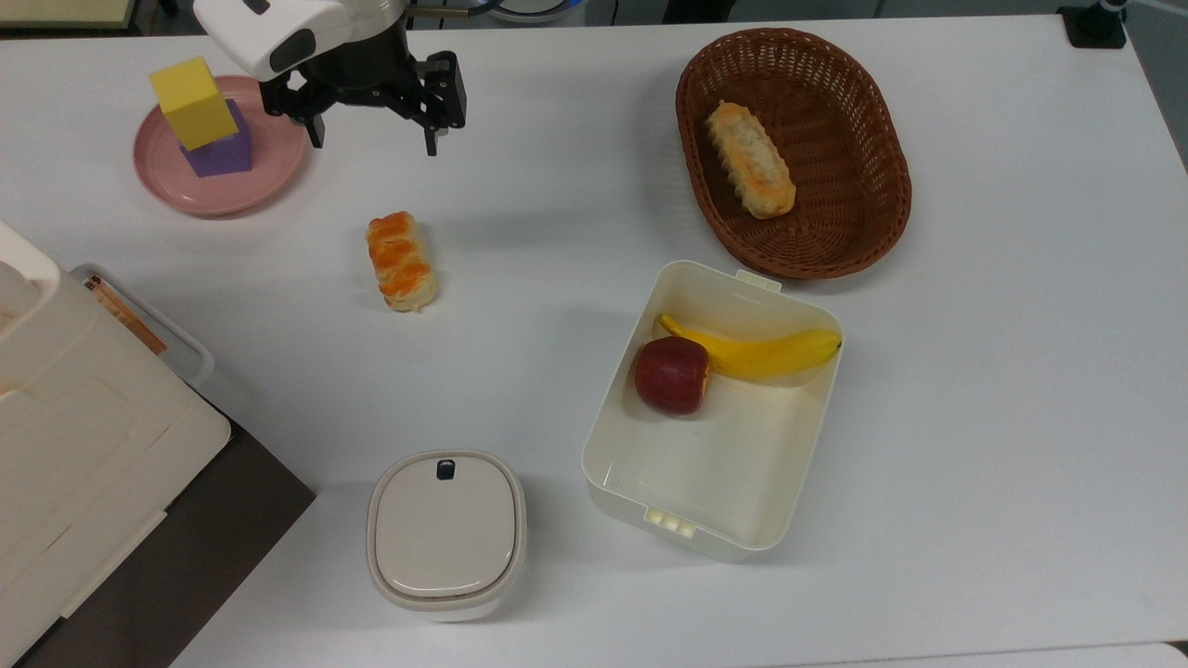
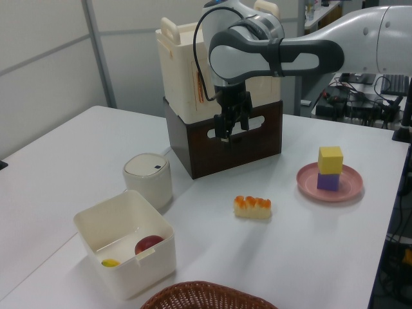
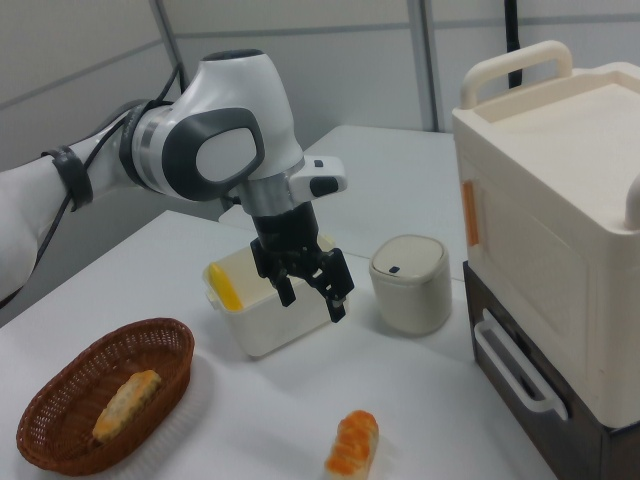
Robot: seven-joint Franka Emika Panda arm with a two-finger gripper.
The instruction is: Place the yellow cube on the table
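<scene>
The hand [image 1: 371,141] hangs with fingers apart near the yellow cube [image 1: 193,102], by the tabletop's [image 1: 974,371] corner.

Purple cube [image 1: 221,153] on pink plate [image 1: 176,190]; glazed pastry [image 1: 400,261]; wicker basket [image 1: 880,186] holding a bread roll [image 1: 750,173]; cream box [image 1: 724,464] containing apple [image 1: 672,374] and banana [image 1: 756,350]; lidded round container [image 1: 445,533].

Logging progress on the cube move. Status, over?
Claw open, empty, raised. Yellow cube on purple cube, on pink plate. Path clear.
</scene>
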